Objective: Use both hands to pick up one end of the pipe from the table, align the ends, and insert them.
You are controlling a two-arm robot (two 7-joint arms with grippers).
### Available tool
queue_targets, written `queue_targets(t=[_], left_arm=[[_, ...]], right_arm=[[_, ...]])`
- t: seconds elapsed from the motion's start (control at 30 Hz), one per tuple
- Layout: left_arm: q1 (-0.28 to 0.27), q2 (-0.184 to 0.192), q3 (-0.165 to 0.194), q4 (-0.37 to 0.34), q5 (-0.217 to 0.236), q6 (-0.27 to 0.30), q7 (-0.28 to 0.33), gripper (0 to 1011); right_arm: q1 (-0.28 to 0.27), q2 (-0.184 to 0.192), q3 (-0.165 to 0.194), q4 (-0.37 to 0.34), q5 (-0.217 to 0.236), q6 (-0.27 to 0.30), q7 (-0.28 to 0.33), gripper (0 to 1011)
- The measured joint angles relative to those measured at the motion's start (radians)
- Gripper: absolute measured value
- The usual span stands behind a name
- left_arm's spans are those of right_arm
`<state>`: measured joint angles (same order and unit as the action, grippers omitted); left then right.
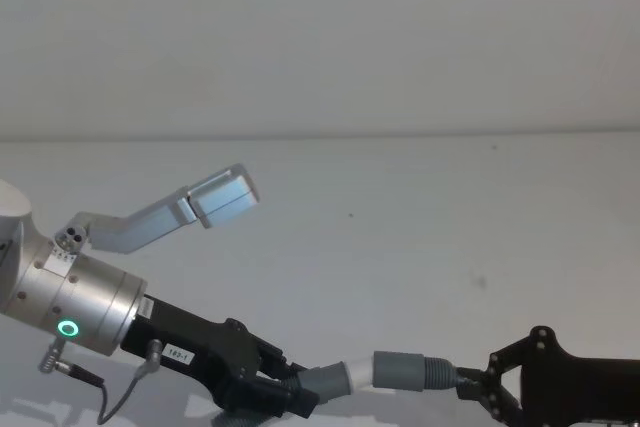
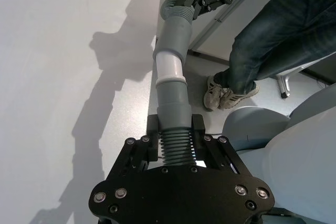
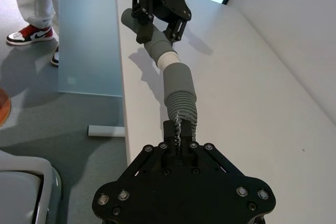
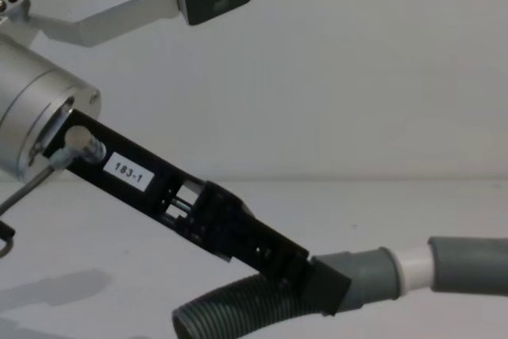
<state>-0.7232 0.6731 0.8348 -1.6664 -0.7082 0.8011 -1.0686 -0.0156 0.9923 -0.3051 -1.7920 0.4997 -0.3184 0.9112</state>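
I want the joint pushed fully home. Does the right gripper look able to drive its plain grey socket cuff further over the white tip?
Probably yes. The right gripper is shut on the dark ribbed hose behind the plain grey socket cuff, which already meets the white tip nearly in line, with nothing between them.

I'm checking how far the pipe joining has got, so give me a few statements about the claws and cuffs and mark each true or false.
1. The left claw grips the ribbed hose just behind its cuff. True.
2. The right claw is open and holds nothing. False: it is shut on the ribbed hose behind the socket cuff.
3. A band of the white tip shows between the two grey cuffs. True.
4. The cuffs lie flat on the table. False: both claws hold them above it.
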Motion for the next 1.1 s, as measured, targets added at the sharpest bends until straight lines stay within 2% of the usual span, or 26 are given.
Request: queue_targets(t=[0.47,1.1], left_arm=[[-0.002,0.013,0.008,-0.019,-0.013,0.008,0.006,334],[-0.002,0.019,0.011,-0.026,-0.019,0.012,0.01,334]], right_arm=[[0.015,0.016,-0.014,0.004,0.006,-0.028,0.035,41],[0.02,0.026,-0.021,0.005,0.009,-0.039,0.051,41]])
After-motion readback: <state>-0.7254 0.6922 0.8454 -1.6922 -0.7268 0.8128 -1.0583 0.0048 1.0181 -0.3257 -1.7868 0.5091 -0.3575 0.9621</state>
